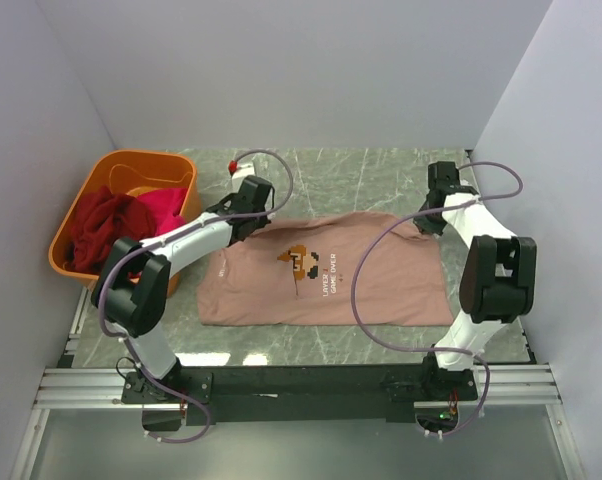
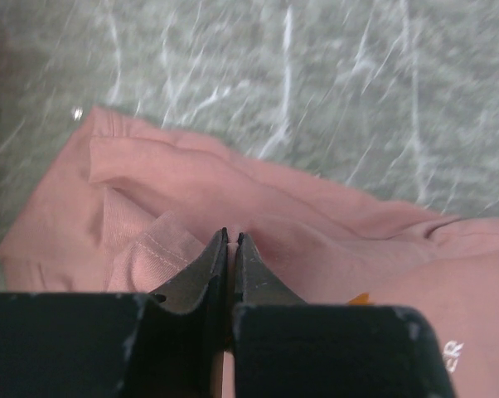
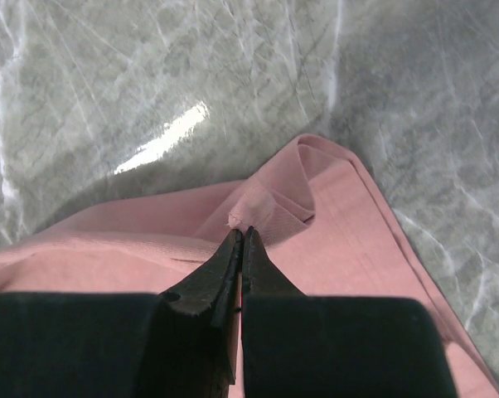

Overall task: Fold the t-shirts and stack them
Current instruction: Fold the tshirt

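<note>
Two hands are shown clenched on the far edge of the pink t-shirt [image 1: 326, 275], which is spread print-up on the marble table [image 1: 381, 170]. The left hand [image 2: 231, 236] is closed on creased cloth near the far left corner, and the right hand [image 3: 240, 232] on a pinched-up fold near the far right corner. A dark red t-shirt [image 1: 101, 225] and a magenta t-shirt [image 1: 166, 205] are heaped in the orange tub [image 1: 131, 160].

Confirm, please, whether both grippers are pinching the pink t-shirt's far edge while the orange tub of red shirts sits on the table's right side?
The side is wrong: the top external view shows the orange tub at the left of the table. The left gripper and right gripper pinch the far edge of the pink t-shirt.
</note>
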Robot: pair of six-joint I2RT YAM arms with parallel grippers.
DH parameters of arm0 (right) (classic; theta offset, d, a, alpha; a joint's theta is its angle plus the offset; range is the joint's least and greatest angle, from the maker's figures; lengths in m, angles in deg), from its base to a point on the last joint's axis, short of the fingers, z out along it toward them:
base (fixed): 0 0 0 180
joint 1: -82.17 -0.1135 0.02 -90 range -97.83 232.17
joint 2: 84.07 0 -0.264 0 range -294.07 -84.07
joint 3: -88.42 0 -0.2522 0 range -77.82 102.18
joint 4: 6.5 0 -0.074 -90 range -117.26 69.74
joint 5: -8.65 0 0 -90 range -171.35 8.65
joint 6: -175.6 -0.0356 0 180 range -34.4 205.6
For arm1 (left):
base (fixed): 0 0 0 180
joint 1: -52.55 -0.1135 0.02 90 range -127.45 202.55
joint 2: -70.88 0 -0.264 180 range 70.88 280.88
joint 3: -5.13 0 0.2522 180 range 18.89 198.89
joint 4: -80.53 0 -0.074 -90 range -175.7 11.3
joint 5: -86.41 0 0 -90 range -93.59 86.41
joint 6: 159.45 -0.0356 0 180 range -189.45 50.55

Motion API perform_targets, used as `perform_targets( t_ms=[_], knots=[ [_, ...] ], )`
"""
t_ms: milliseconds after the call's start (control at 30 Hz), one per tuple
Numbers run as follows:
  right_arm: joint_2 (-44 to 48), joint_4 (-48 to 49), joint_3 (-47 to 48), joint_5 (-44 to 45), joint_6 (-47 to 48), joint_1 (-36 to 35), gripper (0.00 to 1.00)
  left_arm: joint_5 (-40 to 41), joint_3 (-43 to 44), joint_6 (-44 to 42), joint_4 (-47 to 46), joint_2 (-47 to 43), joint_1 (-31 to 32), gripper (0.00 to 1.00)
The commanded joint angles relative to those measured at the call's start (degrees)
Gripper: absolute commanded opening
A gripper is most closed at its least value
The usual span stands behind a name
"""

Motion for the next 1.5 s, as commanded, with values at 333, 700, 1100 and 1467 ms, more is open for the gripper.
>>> perform_targets(
  t_ms=[333, 700, 1100, 1467],
  knots=[
    [11.71, 1.26, -6.68, -0.09, 1.38, -0.37, 0.00, 8.42, -9.70, 8.09, 8.64, -15.18, 5.33, 0.00],
    [18.13, 1.44, -13.27, -0.53, 2.17, -0.37, 0.00, 7.63, -17.70, 10.28, 8.64, -21.61, 7.62, 0.00],
    [21.03, 1.18, -20.57, 2.10, 1.29, -0.37, 0.07, 4.65, -25.61, 13.62, 12.07, -27.67, 8.59, 0.11],
    [31.93, -1.12, -21.28, 5.81, -1.70, -0.28, 0.68, -3.37, -29.05, 13.98, 16.91, -42.62, 10.44, 0.99]
  ],
)
